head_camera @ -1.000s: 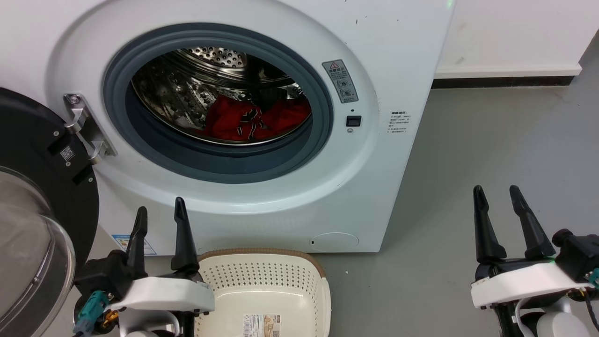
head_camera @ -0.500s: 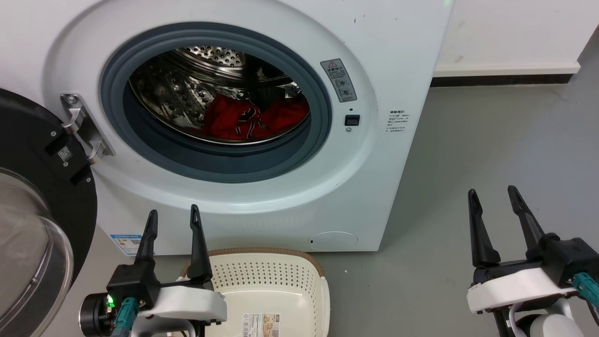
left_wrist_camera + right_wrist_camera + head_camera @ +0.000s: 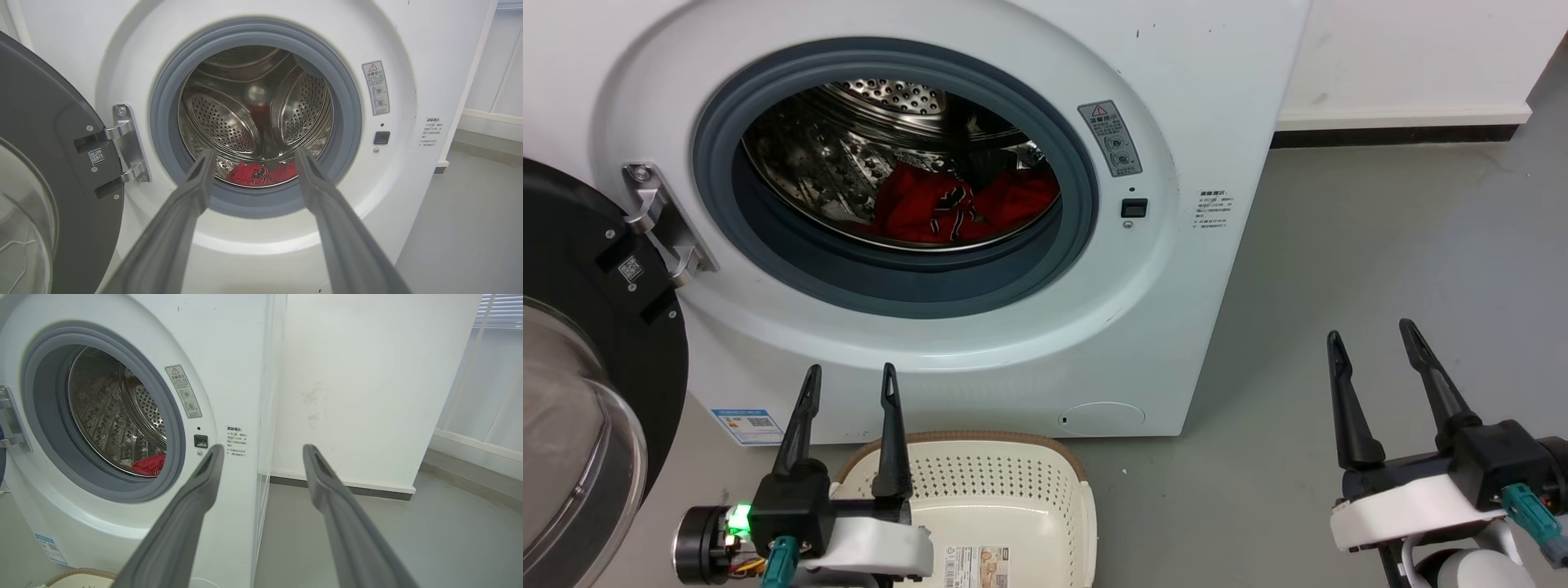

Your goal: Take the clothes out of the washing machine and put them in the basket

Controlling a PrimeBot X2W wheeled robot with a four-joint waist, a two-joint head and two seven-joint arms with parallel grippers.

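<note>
Two claws hang nearest, both released, fingers spread and holding nothing: the left claw (image 3: pixel 851 371) and the right claw (image 3: pixel 1370 329), well apart. One basket (image 3: pixel 980 438) sits on the floor (image 3: pixel 1380 229) just right of the left claw. One washing machine (image 3: pixel 1176 327) stands ahead of that claw, its single round door (image 3: pixel 629 327) swung open to the claw's left. Farther in, beyond the left claw's fingertips, the drum (image 3: pixel 849 155) holds one red heap of clothes (image 3: pixel 964 208). I cannot count the garments.
</note>
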